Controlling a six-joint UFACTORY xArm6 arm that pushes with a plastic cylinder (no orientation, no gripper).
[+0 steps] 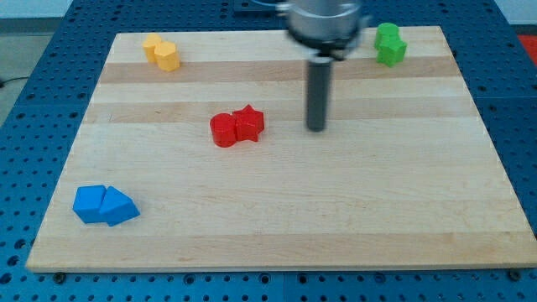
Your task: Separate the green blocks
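Green blocks (389, 44) touching, top right; rod upright, my tip (315, 129) well apart

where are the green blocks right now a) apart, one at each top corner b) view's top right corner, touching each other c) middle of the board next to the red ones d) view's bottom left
b: the green blocks sit pressed together at the board's top right in the view, while my tip is lower and to their left, just right of the red blocks.
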